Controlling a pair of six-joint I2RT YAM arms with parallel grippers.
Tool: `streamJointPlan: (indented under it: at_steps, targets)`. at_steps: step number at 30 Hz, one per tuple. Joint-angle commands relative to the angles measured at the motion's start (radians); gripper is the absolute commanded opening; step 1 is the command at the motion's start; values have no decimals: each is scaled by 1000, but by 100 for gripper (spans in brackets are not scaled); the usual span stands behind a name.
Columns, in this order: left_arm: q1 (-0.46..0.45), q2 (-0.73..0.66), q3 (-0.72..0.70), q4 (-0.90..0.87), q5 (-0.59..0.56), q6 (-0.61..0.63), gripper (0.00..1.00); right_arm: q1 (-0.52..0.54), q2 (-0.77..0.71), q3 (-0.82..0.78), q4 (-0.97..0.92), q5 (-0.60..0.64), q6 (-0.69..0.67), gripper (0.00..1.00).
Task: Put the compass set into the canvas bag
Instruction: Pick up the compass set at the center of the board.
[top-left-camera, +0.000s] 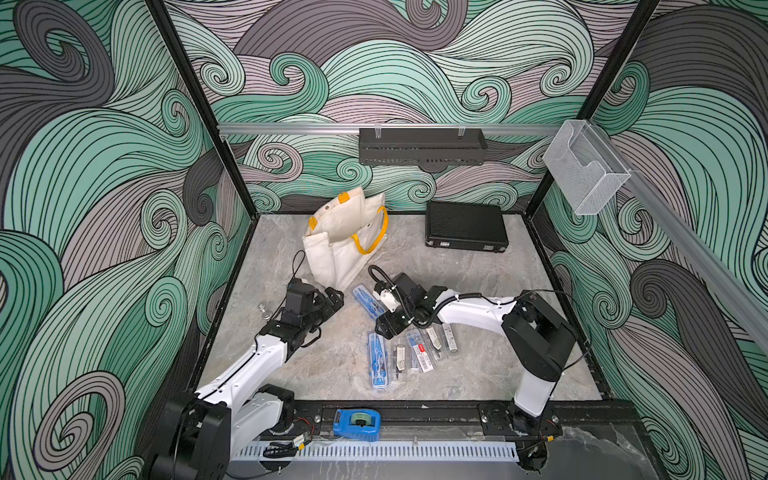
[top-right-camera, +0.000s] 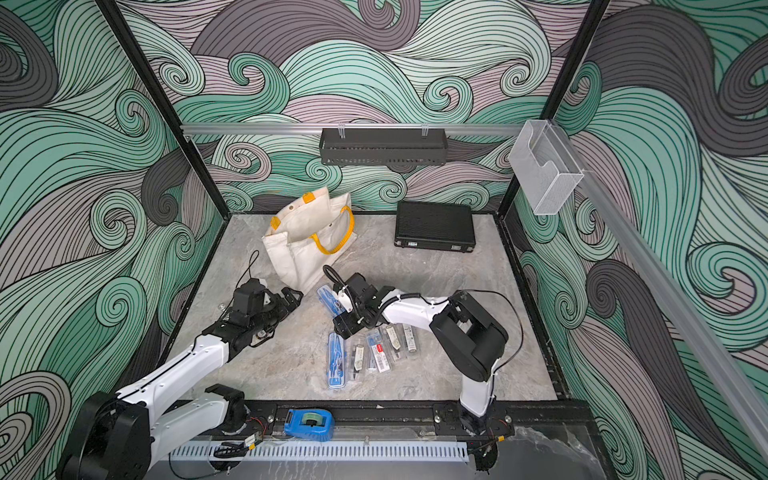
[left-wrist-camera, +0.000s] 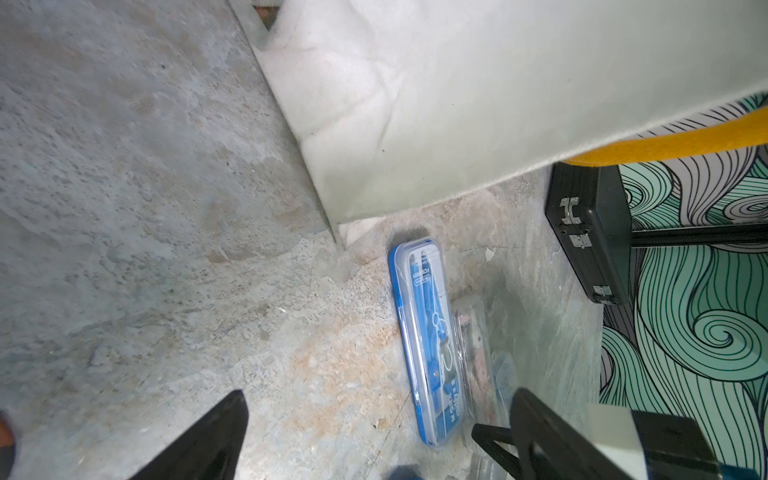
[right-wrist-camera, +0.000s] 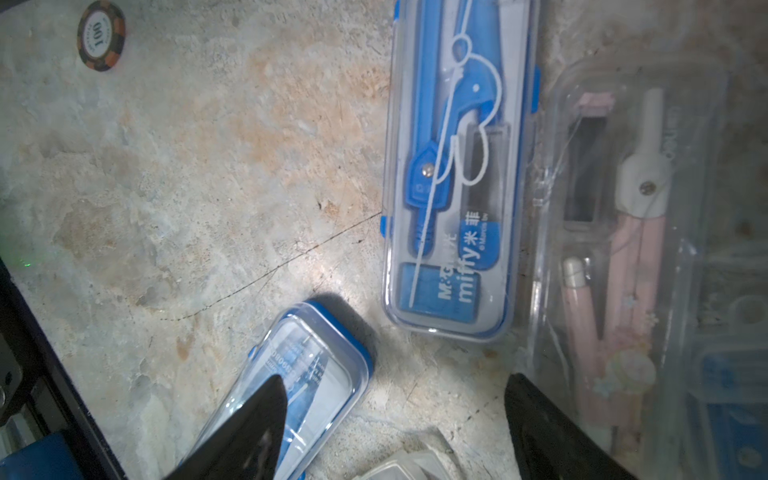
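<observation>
Compass set (right-wrist-camera: 316, 365), blue case, lower ctr, partly under open right claw (right-wrist-camera: 397, 380); left claw (left-wrist-camera: 379, 394) open too, near canvas bag (left-wrist-camera: 415, 104), upper left of ctr.

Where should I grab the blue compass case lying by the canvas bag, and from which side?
Pinch the blue compass case across its narrow width at mid-length, coming straight down: it lies flat on the table, long and slim.

Blue-edged clear compass set (top-left-camera: 368, 302) lies flat beside the upright, open canvas bag (top-left-camera: 332, 257).
</observation>
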Motion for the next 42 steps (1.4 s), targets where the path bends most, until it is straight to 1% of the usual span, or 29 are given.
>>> streamJointPlan:
  at_steps: [1, 7, 11, 19, 23, 36, 38, 42]
  targets:
    - [-5, 11, 7, 24, -10, -3, 99, -2, 48, 50, -53, 89, 18, 83]
    - [-5, 14, 4, 34, -2, 1, 99, -2, 124, 129, -103, 166, -8, 82]
    - [-5, 15, -5, 49, 3, -2, 99, -3, 148, 160, -104, 187, -33, 81]
    - [-5, 28, -12, 73, 14, -20, 99, 0, 172, 198, -123, 163, -123, 73]
    - [-5, 34, -12, 83, 21, -23, 99, 1, 170, 193, -126, 164, -150, 71]
    - [-5, 48, -11, 99, 23, -34, 96, 22, 215, 238, -122, 159, -233, 69]
    - [-4, 49, -10, 99, 23, -35, 95, 26, 223, 247, -129, 165, -241, 67]
    - [-4, 52, -8, 100, 21, -37, 91, 33, 228, 241, -126, 189, -253, 60]
